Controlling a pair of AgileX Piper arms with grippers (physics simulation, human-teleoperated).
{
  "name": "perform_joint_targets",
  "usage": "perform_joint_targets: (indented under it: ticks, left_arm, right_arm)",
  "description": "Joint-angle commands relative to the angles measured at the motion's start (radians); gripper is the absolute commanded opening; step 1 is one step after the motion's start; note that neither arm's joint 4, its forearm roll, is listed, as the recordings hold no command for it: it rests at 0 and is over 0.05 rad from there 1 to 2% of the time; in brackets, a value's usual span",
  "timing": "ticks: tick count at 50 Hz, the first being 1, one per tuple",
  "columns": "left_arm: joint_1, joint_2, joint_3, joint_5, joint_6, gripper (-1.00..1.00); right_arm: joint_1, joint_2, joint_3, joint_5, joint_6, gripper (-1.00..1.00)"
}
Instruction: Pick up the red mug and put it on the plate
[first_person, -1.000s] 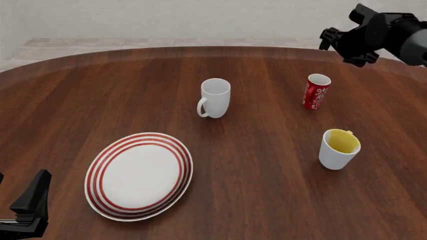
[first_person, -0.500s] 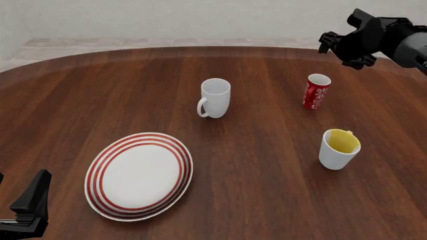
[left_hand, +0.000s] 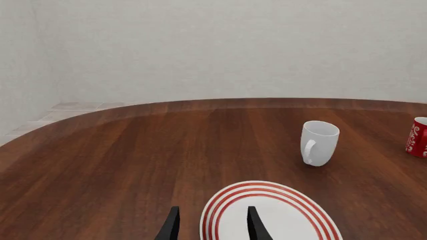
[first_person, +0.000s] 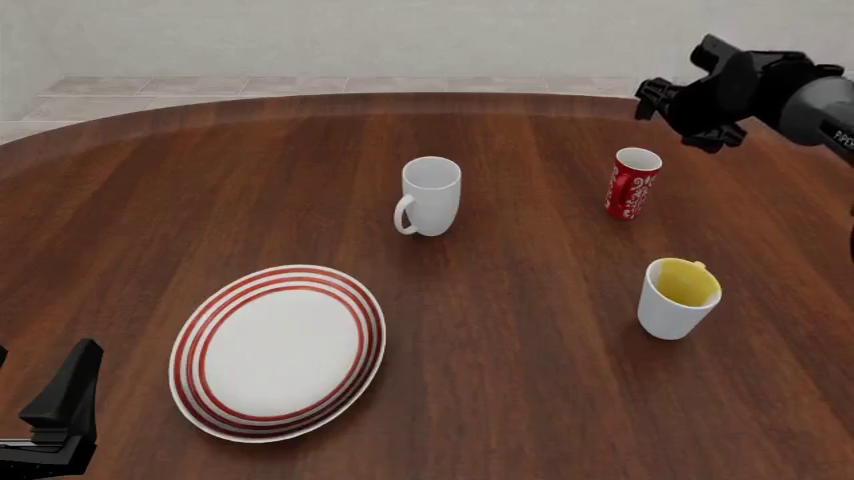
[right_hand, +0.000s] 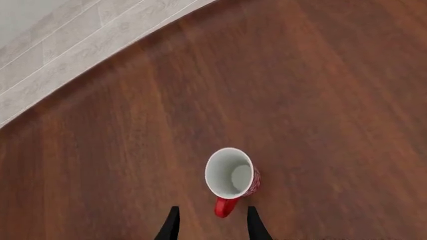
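My right tool (first_person: 683, 100) hangs high over the far right of the bench (first_person: 534, 380), fingers spread with nothing between them; looking down along them I see the red mug (right_hand: 231, 179) almost straight below, just ahead of the fingertips (right_hand: 172, 225), white mouth facing up at me; so the mug stands upright, long axis vertical, its small handle toward the gap between the fingers; from the front it sits below and a little to the left of the tool, well apart in height, nothing touching it.

Left tool (left_hand: 212, 227) is parked low at the near left corner, fingers spread and empty, a little way off to the left of the plate (left_hand: 293, 220); the mug shows only at the far edge of its view, well away; right arm is plainly the nearer one.

My read: the coming move is a straight descent onto the mug, then a long carry leftward and toward me to the plate.
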Motion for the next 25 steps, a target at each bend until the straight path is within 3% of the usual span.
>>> perform_joint_targets:
  ticks: [1,25]
  left_arm:
    - [0.000,0.000,0.000,0.000,0.000,1.00]
    - [0.000,0.000,0.000,0.000,0.000,1.00]
  right_arm:
    - [0.005,0.021,-0.003,-0.004,0.014,1.00]
    - [0.005,0.060,-0.028,0.000,0.026,1.00]
